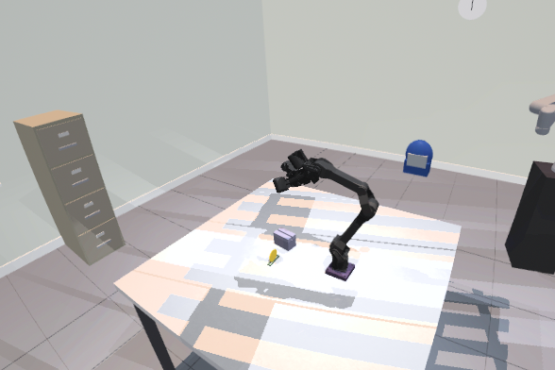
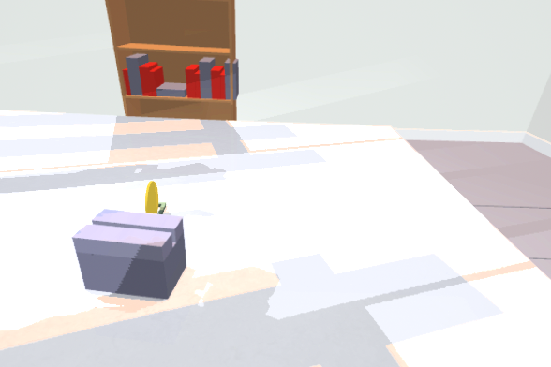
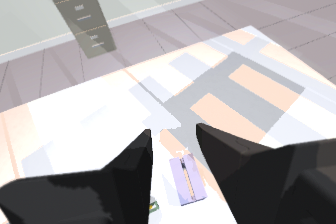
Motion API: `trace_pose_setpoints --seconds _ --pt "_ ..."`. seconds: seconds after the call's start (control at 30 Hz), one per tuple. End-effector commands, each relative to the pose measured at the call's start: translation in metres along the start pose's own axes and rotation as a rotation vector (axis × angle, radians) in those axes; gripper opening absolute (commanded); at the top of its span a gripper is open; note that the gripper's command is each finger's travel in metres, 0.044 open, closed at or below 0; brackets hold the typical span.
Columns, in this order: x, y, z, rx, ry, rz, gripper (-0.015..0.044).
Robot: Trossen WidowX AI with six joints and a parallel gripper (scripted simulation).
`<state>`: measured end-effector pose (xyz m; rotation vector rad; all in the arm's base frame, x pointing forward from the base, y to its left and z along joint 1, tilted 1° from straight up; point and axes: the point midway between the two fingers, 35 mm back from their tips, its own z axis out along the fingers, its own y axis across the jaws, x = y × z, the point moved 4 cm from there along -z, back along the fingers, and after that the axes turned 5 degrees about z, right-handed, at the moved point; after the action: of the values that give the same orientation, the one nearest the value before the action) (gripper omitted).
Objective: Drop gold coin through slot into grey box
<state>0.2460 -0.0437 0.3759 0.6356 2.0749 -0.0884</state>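
Observation:
The gold coin [image 1: 273, 256] [image 2: 152, 198] stands on edge in the dark-green holder [image 2: 162, 206] [image 3: 155, 205]. In the wrist view the left finger hides most of the coin. The closed grey box [image 1: 284, 240] [image 2: 123, 271] [image 3: 198, 183] stands close to the holder, with a narrow slot running along its lid. My gripper [image 1: 282, 175] [image 3: 173, 131] is open, its fingers parted with nothing between them. It is high above the table, well above the box and coin, and out of sight in the exterior view.
The arm's base [image 1: 340, 271] stands on the table [image 1: 152, 269] to the right of the coin and box in the top view. Patches of light and shadow cross the table top. A filing cabinet [image 1: 69, 189] and a bookcase [image 2: 176, 48] stand beyond the table.

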Motion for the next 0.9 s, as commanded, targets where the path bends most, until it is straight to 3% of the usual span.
trace_pose_setpoints --seconds 0.0,0.3,0.63,0.87 --pt "0.035 0.028 0.053 0.049 0.277 0.325 0.0161" --pt "0.086 0.056 0.105 0.287 0.553 0.725 0.0161" --pt "0.151 0.078 0.142 0.718 0.702 1.096 0.0161" --pt "0.155 0.077 0.141 0.735 0.704 1.107 0.0161"
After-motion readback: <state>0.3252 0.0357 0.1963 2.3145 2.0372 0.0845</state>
